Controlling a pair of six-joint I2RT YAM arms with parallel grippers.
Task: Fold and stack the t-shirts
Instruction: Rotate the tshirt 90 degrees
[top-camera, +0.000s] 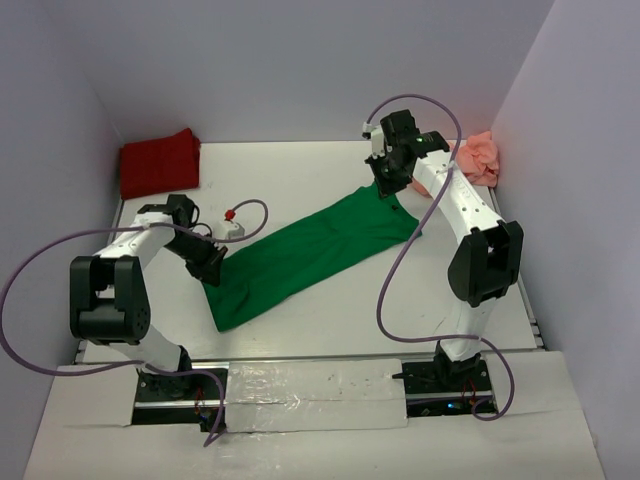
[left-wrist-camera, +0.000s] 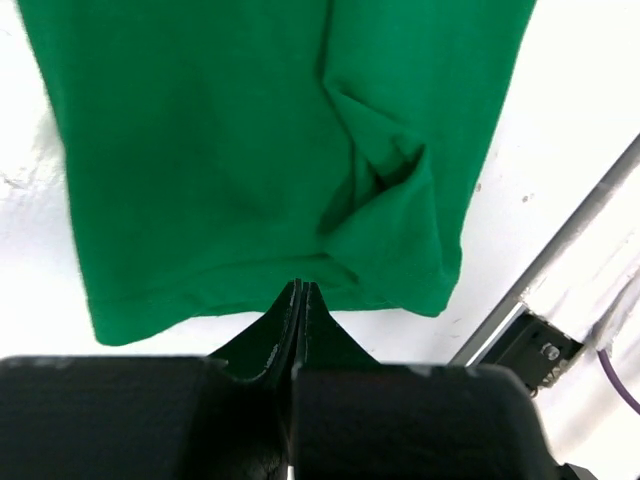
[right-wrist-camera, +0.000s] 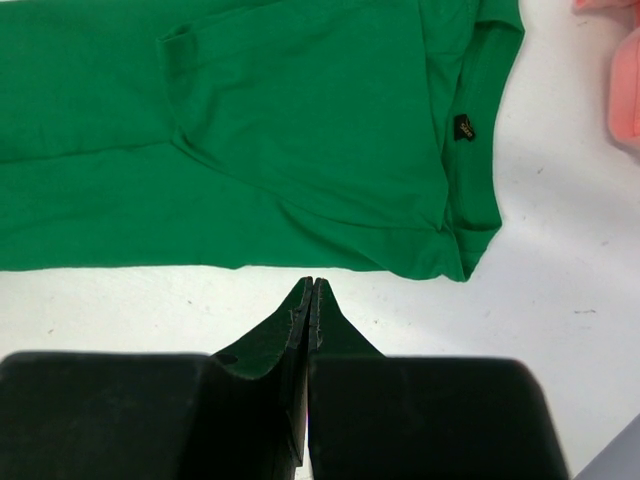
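Observation:
A bright green t-shirt (top-camera: 310, 250), folded lengthwise, lies flat and diagonal across the table. My left gripper (top-camera: 212, 268) sits at its lower left end. In the left wrist view the left gripper (left-wrist-camera: 300, 284) is shut, its tips just over the hem of the green t-shirt (left-wrist-camera: 220, 150), and no cloth shows between them. My right gripper (top-camera: 388, 188) is at the collar end. It is shut and empty (right-wrist-camera: 313, 280) over bare table, a little short of the green t-shirt (right-wrist-camera: 300, 120). A dark red t-shirt (top-camera: 158, 162) lies folded at the back left. A salmon pink t-shirt (top-camera: 480, 158) is bunched at the back right.
A small white camera with a red plug is mounted on the left gripper. Walls close the table at the left, back and right. A metal rail (left-wrist-camera: 570, 230) runs along the near edge. The pink cloth (right-wrist-camera: 625, 90) shows at the right wrist view's edge.

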